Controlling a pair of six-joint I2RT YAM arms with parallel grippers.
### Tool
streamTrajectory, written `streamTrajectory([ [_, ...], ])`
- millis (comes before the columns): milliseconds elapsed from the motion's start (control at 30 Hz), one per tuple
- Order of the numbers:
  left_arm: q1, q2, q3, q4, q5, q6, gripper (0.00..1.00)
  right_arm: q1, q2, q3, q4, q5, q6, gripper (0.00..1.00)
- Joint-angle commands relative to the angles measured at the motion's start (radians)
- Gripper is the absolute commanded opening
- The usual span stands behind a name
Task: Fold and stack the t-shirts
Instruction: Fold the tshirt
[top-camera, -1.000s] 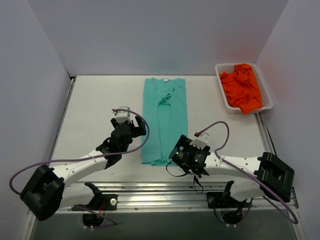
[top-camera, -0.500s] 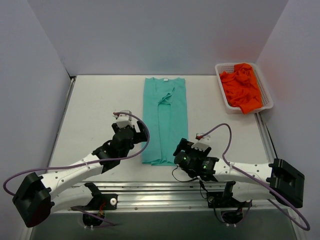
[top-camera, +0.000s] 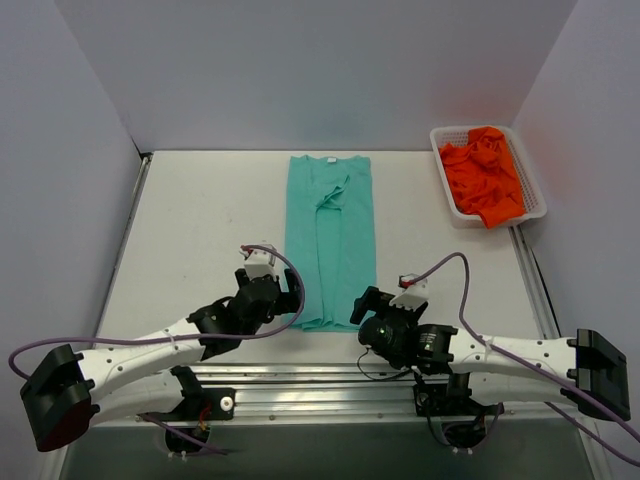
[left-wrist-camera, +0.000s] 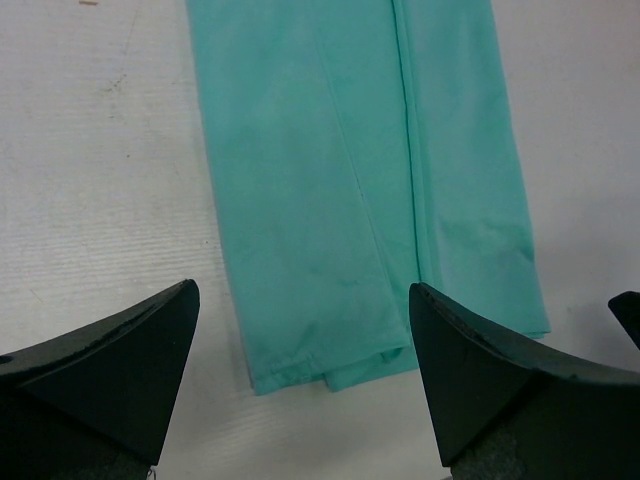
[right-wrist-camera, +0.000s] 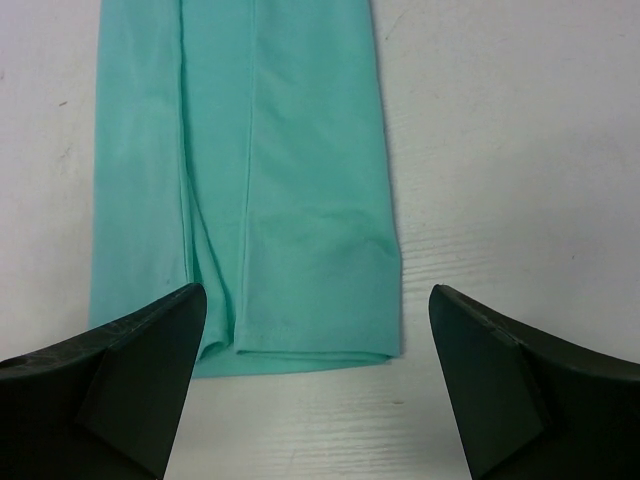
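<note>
white surface (top-camera: 200, 220), grey walls. both arms have pulled back toward 6 o'clock, so the left pincer (top-camera: 288, 290) and right pincer (top-camera: 362, 303), both spread wide, flank the hem of the teal t-shirt (top-camera: 330, 235), likely for folding. wrist views show layered hem edges; only the top view shows the orange t-shirts (top-camera: 483, 175) at 2 o'clock.

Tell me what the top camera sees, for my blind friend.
A teal shirt, folded into a long strip, lies on a table. The left gripper and right gripper, both open, flank its near end. Orange shirts fill a white basket at the far right.
</note>
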Motion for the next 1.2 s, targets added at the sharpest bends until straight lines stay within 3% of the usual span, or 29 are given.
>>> streamTrajectory([
  [0, -0.028, -0.006, -0.002, 0.003, -0.001, -0.025, 0.95, 0.054, -0.008, 0.016, -0.039, 0.056, -0.01, 0.89],
  [167, -0.047, -0.056, -0.043, -0.024, -0.021, -0.052, 0.94, 0.079, 0.001, 0.035, -0.077, 0.067, 0.024, 0.88],
  [400, -0.105, -0.158, -0.157, -0.033, -0.015, -0.126, 0.94, 0.135, -0.001, 0.027, -0.267, 0.062, 0.248, 0.88],
  [567, -0.136, -0.156, -0.195, -0.006, -0.005, -0.157, 0.93, 0.203, 0.018, 0.003, -0.314, 0.061, 0.399, 0.87],
  [833, -0.136, 0.038, -0.191, 0.161, 0.003, -0.174, 0.93, 0.215, 0.169, 0.004, -0.199, 0.049, 0.415, 0.88],
  [1167, -0.14, 0.246, -0.138, 0.273, 0.011, -0.186, 0.92, 0.151, 0.222, -0.06, -0.008, 0.041, 0.345, 0.86],
])
